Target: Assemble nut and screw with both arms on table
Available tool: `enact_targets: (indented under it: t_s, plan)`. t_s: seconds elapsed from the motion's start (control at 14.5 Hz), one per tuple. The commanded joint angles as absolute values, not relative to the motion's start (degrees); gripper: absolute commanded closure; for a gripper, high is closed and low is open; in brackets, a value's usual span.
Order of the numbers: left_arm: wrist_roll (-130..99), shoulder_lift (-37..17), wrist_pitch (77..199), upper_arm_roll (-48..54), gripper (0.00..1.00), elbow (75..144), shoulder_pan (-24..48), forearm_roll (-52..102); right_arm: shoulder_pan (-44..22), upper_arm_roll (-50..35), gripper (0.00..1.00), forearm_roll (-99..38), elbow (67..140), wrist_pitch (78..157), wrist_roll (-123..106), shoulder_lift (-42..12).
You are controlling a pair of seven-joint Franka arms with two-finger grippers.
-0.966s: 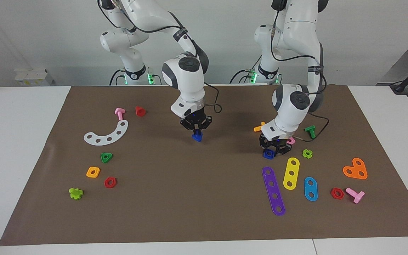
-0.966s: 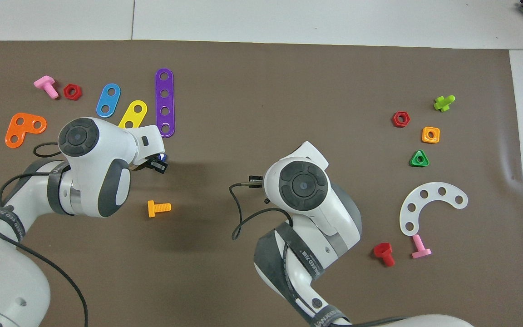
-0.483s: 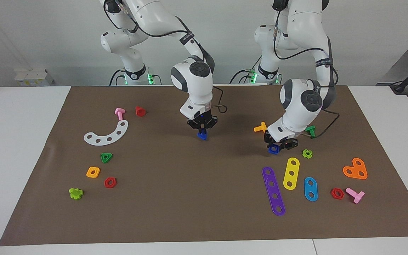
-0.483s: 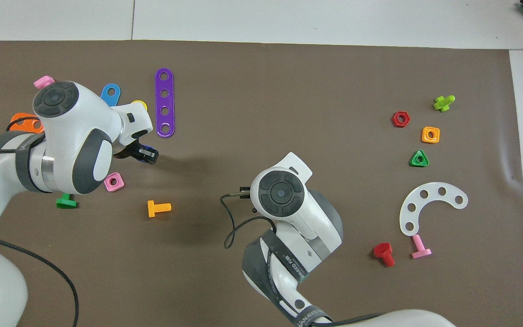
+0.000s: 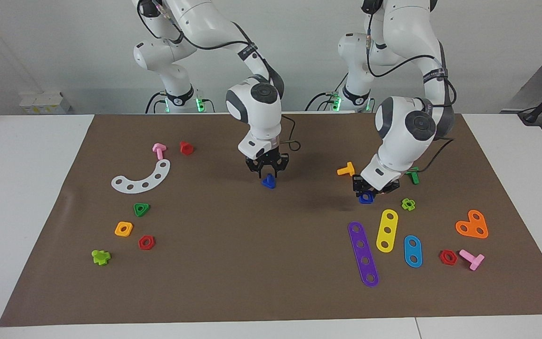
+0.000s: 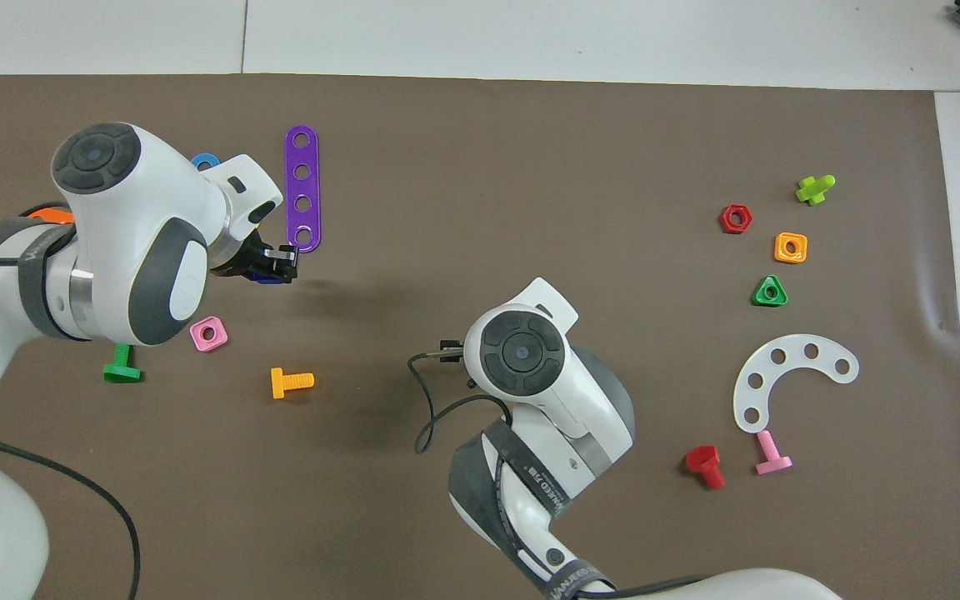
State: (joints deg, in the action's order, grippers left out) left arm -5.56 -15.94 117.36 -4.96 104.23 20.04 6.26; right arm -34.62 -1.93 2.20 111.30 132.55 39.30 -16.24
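From the facing view, the right gripper (image 5: 268, 177) hangs over the middle of the mat (image 5: 261, 263), its jaws opening above the screw (image 5: 268, 181) — the blue piece lies below the tips, on the surface, which suits a part meant to be set down rather than carried to a mate. The left gripper (image 5: 369, 192) is over the mat toward the left arm's end, close above the purple strip (image 5: 363, 254) and the yellow strip (image 5: 386, 230); its jaws grip the nut (image 5: 366, 198), which hangs just below them and appears to be well off the surface. The two blue parts are well apart, so by my reading both pickups are done and the joining is not yet begun; only the left arm still holds its half, the nut, while the right has let go of the screw. From the overhead view, the left gripper (image 6: 273, 265) shows beside the near end of the purple strip (image 6: 302, 188), with a sliver of the nut (image 6: 263, 278) under its black tips — the pink nut (image 6: 208, 333), the green bolt (image 6: 121, 369) and the orange bolt (image 6: 291, 382) lie loose nearer the robots, untouched. The right arm's wrist covers its own gripper here, so the screw cannot be seen in this view. The tilt of the nut is hard to read, and lining its hole up with the shaft looks like the delicate part.
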Motion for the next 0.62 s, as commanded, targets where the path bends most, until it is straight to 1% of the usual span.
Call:
enact_targets:
  t_s: [0.0, 0.21, 0.34, 0.41, 0.55]
  plan:
    - [-13.8, -16.5, 118.9, -5.4, 1.0, 103.6, 23.3, 6.9, -31.4, -2.1, 0.04, 2.9, 111.9, 129.4, 39.8, -11.3]
    - [-23.7, -16.7, 122.6, -5.4, 1.0, 104.3, 27.8, 7.0, -26.7, -2.1, 0.03, 2.8, 111.9, 123.2, 37.2, -5.4]
    - [-28.7, -17.0, 124.1, -5.4, 1.0, 104.4, 30.7, 9.3, -21.7, -2.1, 0.03, 1.7, 111.5, 118.9, 33.3, -1.1]
    - [-30.7, -17.8, 124.9, -5.4, 1.0, 104.5, 32.5, 9.8, -19.2, -2.0, 0.03, 1.2, 110.3, 116.4, 31.6, 0.3]
    - [-36.4, -19.0, 126.9, -5.4, 1.0, 104.4, 35.5, 10.0, -14.8, -1.8, 0.03, 1.0, 105.8, 111.7, 28.5, 0.8]
